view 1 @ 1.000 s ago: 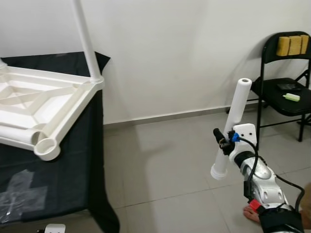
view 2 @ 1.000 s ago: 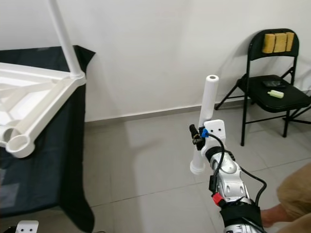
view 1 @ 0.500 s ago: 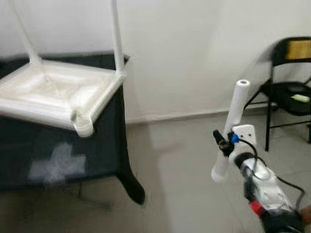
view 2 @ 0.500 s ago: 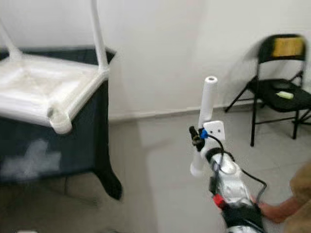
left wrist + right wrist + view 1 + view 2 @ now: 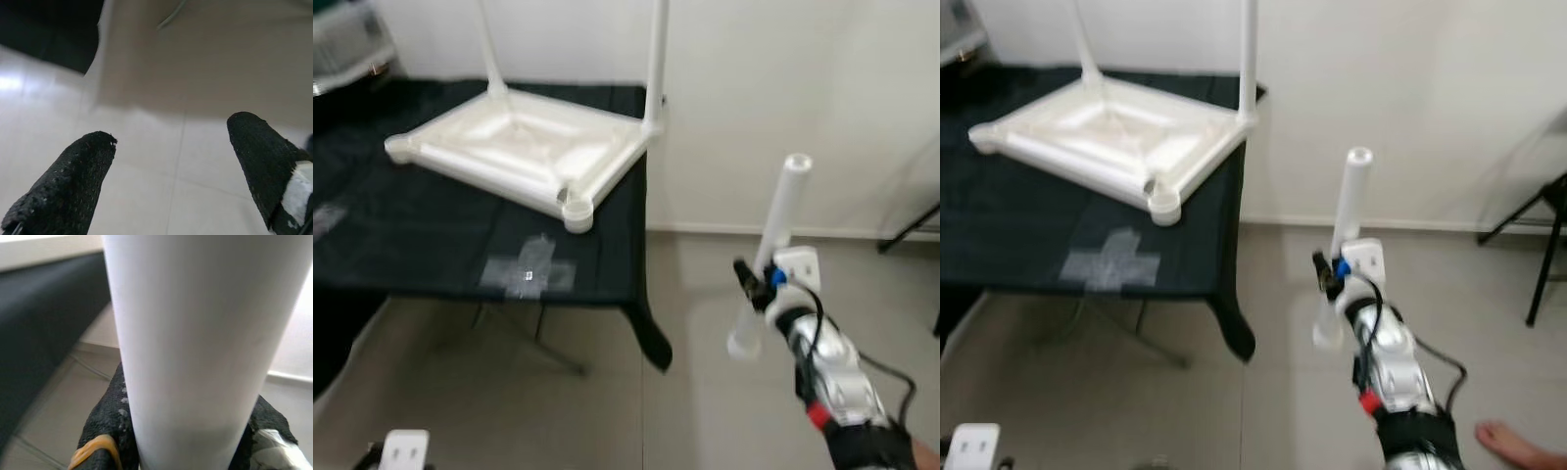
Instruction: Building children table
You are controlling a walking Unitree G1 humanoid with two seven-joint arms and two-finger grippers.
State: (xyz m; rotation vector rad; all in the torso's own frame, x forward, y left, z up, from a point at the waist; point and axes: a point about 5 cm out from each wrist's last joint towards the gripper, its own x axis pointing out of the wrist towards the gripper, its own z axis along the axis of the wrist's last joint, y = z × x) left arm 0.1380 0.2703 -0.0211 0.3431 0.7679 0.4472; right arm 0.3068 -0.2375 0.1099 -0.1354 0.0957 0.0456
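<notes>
A white plastic children's table top (image 5: 524, 147) lies upside down on a black-draped table (image 5: 421, 230). Two white legs (image 5: 656, 59) stand up from its far corners, and an empty round socket (image 5: 576, 209) shows at its near corner. My right gripper (image 5: 751, 281) is shut on a loose white table leg (image 5: 771, 230) (image 5: 190, 342), held nearly upright in the air, well to the right of the black-draped table. My left gripper (image 5: 171, 176) hangs low over the tiled floor, open, with nothing between its fingers.
The black cloth hangs down at the table's right corner (image 5: 651, 338). A grey tape patch (image 5: 530, 272) lies on the cloth near the front edge. A chair leg (image 5: 1542, 274) and a person's bare foot (image 5: 1513, 446) are on the right. A white wall stands behind.
The camera has swung left, so the black-draped table and upside-down top now fill the left half and the chair has slid out right. The right gripper still holds the leg upright.
</notes>
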